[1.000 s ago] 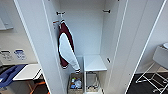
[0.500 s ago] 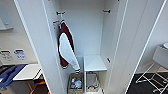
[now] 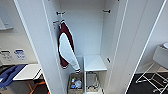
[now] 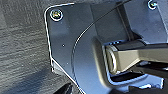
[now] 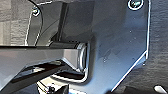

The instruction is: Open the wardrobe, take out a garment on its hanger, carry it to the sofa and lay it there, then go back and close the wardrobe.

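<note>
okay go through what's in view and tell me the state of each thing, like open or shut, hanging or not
Wardrobe: open, both doors swung wide.
Dark red top: hanging from a hook on the left inner wall, sleeve drooping.
Shelf: bare on top.
Basket: on the wardrobe floor, holding small items.
Hook on the right inner wall: nothing hanging from it.
</note>
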